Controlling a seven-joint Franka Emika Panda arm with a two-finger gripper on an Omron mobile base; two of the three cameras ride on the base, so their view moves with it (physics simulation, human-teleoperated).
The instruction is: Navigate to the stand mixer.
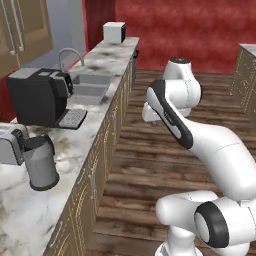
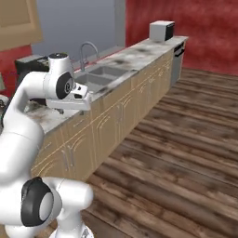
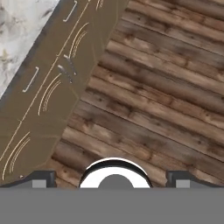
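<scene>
— Marble counter [image 1: 102, 55] is running along the left of the left base view, yes?
— Yes, with brown cabinet fronts [image 1: 107, 130] under it and a wood plank floor [image 1: 150, 165] lying beside it.
— What is sitting on the counter?
— Near end: a silver toaster [image 1: 10, 145] is sitting at the frame edge, with a grey cylinder [image 1: 41, 165] standing just beside it, upright. Behind those, a black boxy machine [image 1: 37, 95] is standing with a tray sticking out in front.
— Further along?
— A sink [image 1: 90, 86] is lying past the black machine, and a curved faucet [image 1: 69, 54] is rising behind it. A white box [image 1: 114, 32] is sitting at the far end, against the red wall [image 1: 190, 30].
— Stand mixer?
— Cannot tell where it is. Nothing on this counter is matching a round-headed mixer with a bowl.
— Arm?
— The white arm [image 1: 200, 135] is folding up over the floor, well apart from the counter in the left base view. In the right base view it is overlapping the counter edge near the sink [image 2: 100, 76].
— Claw state?
— The gripper [image 3: 111, 177] is pointing down at the floor. Its fingertips [image 3: 43, 177] are sitting far apart at the bottom of the hand view, so the jaws are standing wide and gripping nothing.
— Anything else in the hand view?
— Cabinet fronts [image 3: 48, 87] are crossing on a slant, with a corner of marble [image 3: 19, 26] top left.
</scene>
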